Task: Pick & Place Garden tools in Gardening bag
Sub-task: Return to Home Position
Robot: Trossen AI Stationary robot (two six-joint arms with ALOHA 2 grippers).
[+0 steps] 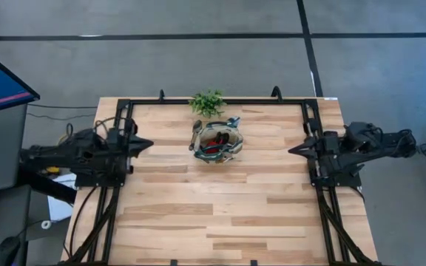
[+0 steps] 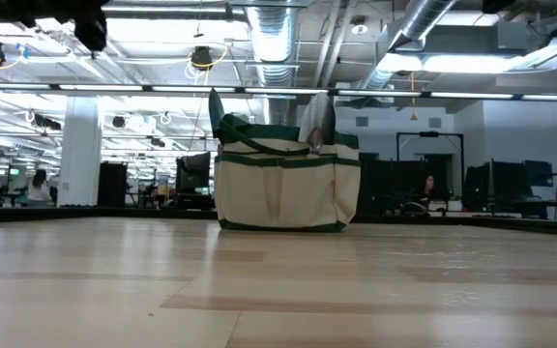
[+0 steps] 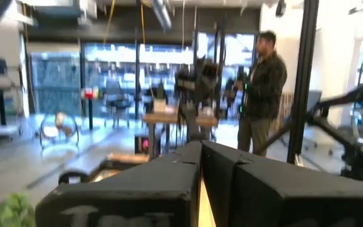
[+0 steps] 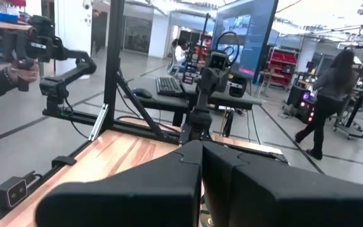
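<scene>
Flanking the gardening bag, the left end effector and right end effector appear pinched closed, empty.

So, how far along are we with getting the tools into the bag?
Nearly finished, it seems. Done: the garden tools sit in the gardening bag, which stands upright near the plant; I see no tool loose on the table. In hand: nothing; the left claw and right claw are shut and empty, at opposite sides of the table. Left: probably only parking the arms.
</scene>
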